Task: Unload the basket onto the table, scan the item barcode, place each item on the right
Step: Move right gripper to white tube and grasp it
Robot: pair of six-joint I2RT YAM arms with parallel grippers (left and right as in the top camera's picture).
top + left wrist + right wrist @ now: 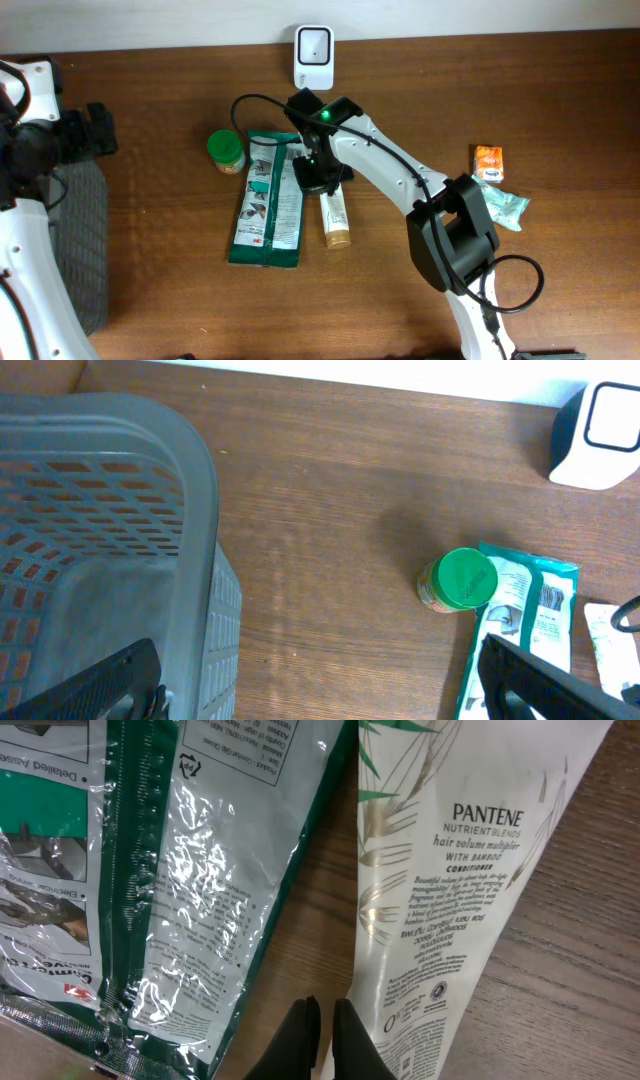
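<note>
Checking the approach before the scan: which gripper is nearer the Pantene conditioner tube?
Right. The right gripper sits shut at the edge of the Pantene tube, next to the green packet; the left gripper hangs open far off by the grey basket.

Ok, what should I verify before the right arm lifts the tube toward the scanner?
1. Right end effector shut: ok.
2. Tube gripped: cannot tell; the fingers meet at its edge, beside the packet.
3. Barcode on tube visible: not ok, only text shows.
4. Scanner uncovered: ok.
5. Left end effector open, away from the tube: ok.
</note>
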